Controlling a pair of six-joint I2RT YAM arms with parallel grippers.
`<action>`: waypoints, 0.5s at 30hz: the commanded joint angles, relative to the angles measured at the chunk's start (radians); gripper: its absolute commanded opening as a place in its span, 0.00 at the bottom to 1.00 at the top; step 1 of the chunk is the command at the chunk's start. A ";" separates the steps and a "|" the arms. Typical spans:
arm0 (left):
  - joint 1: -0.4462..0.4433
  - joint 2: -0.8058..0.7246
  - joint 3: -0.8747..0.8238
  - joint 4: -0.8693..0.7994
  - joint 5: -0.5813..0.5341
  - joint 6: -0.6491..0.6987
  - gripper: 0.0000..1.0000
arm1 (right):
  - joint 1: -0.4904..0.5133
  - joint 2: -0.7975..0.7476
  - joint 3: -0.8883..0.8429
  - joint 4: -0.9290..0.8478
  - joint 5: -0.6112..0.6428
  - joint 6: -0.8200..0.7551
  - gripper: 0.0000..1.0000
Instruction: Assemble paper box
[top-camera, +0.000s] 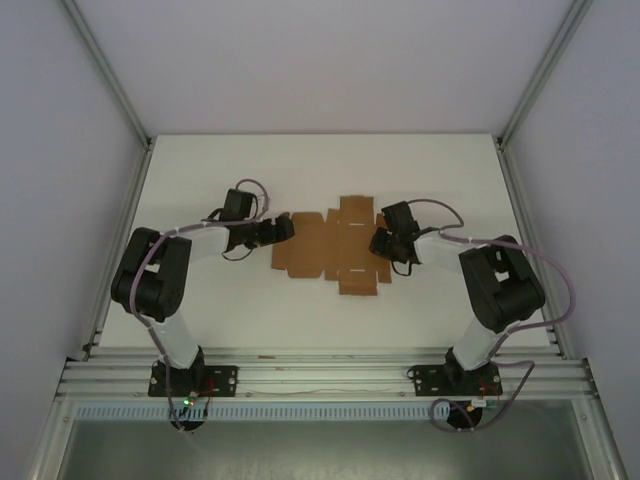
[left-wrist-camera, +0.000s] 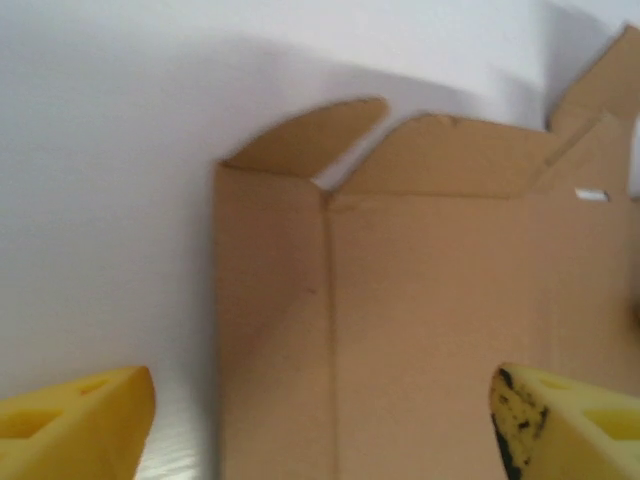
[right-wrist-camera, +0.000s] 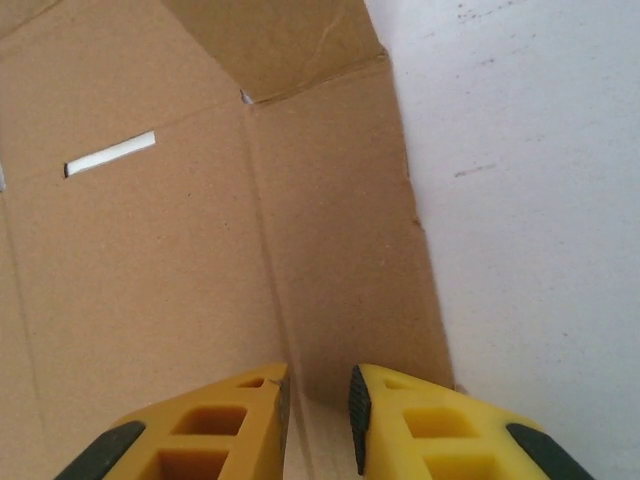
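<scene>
The flat cardboard sheet (top-camera: 325, 250) covers the middle of the table (top-camera: 320, 160). The left gripper (top-camera: 289, 228) stands at its left end and the right gripper (top-camera: 378, 243) at its right end, so both ends are blocked. The far half of the table and the strip along its near edge are free.

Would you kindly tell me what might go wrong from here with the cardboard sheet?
The right claw has its fingers nearly together at the right edge of the flat brown die-cut cardboard sheet; a hold that near the edge may slip off or crumple it. The left claw stands open over the left panel, pinning nothing, so the sheet could slide on the smooth white table if the right side is lifted.
</scene>
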 joint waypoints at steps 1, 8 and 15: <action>-0.016 0.031 -0.002 0.042 0.161 -0.019 0.76 | 0.000 0.043 -0.034 -0.001 0.003 0.051 0.26; -0.016 -0.027 -0.049 0.203 0.223 -0.090 0.64 | 0.000 0.052 -0.061 0.035 -0.011 0.064 0.25; -0.018 -0.082 -0.053 0.210 0.199 -0.080 0.09 | -0.005 -0.031 -0.083 0.096 -0.053 0.026 0.31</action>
